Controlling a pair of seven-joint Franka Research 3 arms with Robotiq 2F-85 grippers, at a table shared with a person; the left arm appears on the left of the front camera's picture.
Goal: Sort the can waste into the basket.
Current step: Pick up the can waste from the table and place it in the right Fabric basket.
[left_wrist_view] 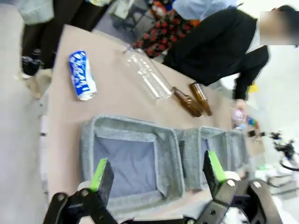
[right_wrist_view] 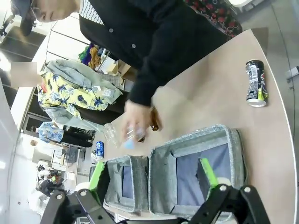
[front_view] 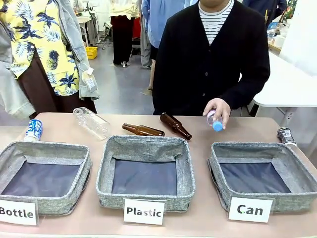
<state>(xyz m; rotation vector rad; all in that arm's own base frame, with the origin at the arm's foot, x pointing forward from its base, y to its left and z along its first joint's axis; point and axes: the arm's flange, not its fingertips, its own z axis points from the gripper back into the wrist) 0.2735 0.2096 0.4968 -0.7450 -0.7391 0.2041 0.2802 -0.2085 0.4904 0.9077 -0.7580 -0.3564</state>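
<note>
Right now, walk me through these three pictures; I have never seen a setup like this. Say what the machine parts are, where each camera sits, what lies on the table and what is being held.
The front picture looks across a table at a person. The other two come from cameras on the robot's wrists, each looking along its own gripper, a two-fingered black claw with green pads.

The left gripper and the right gripper are both open and hold nothing.

Three grey fabric bins stand in a row, carded Bottle, Plastic and Can. All three look empty.

Behind them lie a blue can, a clear plastic bottle, two brown glass bottles and a dark can.

The person's hand holds a small bottle with a blue cap just above the table.
</note>
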